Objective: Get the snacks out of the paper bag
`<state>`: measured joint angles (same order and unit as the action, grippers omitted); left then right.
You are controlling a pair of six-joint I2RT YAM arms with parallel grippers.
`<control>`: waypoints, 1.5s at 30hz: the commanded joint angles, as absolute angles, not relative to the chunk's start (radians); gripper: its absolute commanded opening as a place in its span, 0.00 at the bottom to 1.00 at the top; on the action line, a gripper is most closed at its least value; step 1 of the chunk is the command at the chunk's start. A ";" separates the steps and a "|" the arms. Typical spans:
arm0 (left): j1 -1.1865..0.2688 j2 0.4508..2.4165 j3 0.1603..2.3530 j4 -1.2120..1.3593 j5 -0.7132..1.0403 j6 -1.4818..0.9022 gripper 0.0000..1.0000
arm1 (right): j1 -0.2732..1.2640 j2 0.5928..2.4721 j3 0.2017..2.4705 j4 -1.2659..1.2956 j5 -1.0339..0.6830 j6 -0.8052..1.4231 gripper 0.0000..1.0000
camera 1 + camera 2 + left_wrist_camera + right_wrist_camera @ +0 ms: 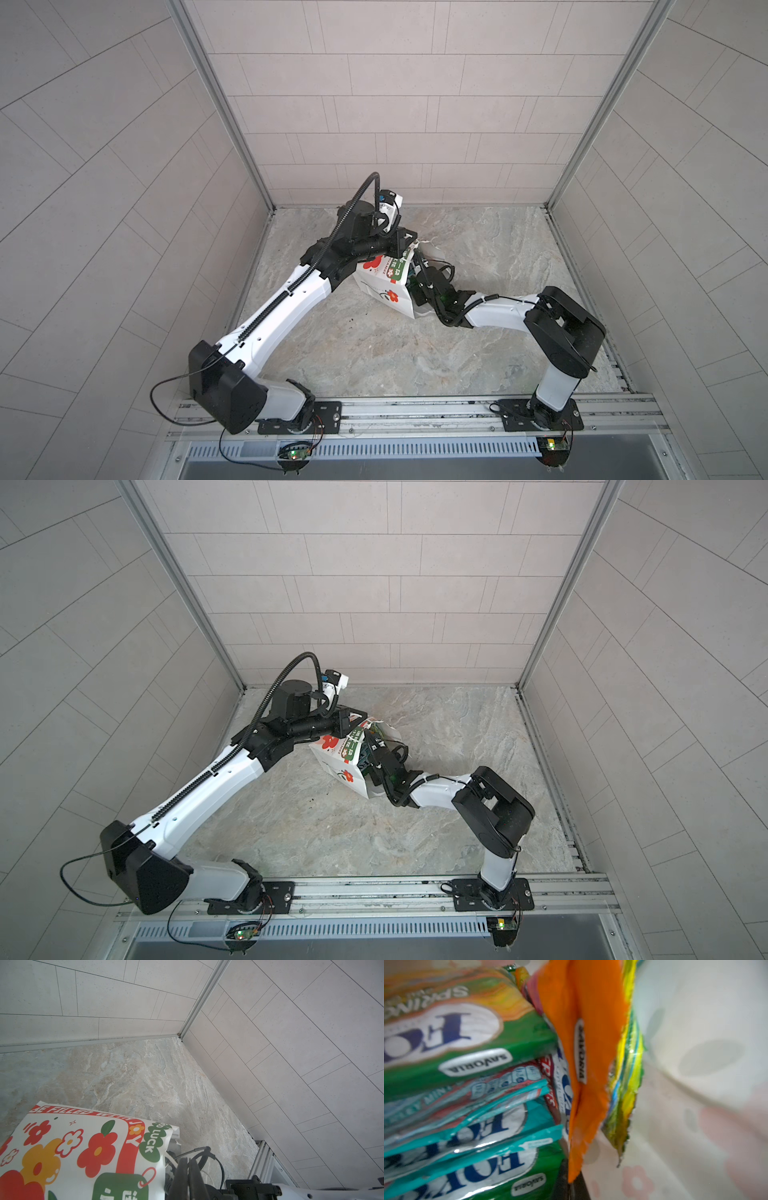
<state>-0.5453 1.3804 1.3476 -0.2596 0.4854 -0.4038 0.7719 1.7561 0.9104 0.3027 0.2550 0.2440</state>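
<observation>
- Location: the paper bag (pixel 380 286) lies on its side near the middle of the bench (pixel 374 357), somewhat toward the far edge, with its mouth turned to the right arm. Every snack seen is inside it.
- Left end effector (pixel 401 246): the jaws are fully closed at the upper rim of the bag. This is judged to be a pinch that holds the mouth open (the wrist view does not show whether paper or cord handle is caught).
- Right end effector (pixel 574 1183): it is deep inside the bag, jaws closed on a corner of the orange packet (pixel 583 1059). The hold takes in an edge only, not the body.
- Contents: a green packet (pixel 467 1032) and teal packets (pixel 477 1124) are stacked to one side of the orange one. A green-yellow packet (pixel 627 1084) presses against its other face.
- Step in hand, as judged: drawing the orange packet out.
- Recommendation: pull back along the bag's length, slowly and without twisting. Glossy film can slip out of a corner pinch.
- Recommendation: keep the left grip firm and the rim raised, or the bag will likely slide across the bench with the packet.
- Risk: the green-yellow packet may ride along and catch at the mouth.
- Release only when the packet is well clear of the mouth, over bare bench.
</observation>
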 commanded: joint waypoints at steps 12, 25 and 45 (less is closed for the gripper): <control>-0.539 1.364 1.367 -0.321 0.341 -0.318 0.00 | 0.739 1.496 0.748 0.350 0.036 0.318 0.00; -0.538 1.370 1.365 -0.321 0.328 -0.327 0.00 | 0.674 1.274 0.672 0.255 -0.073 0.349 0.00; -0.536 1.361 1.327 -0.223 0.330 -0.483 0.00 | 0.611 1.041 0.625 0.001 -0.161 0.273 0.00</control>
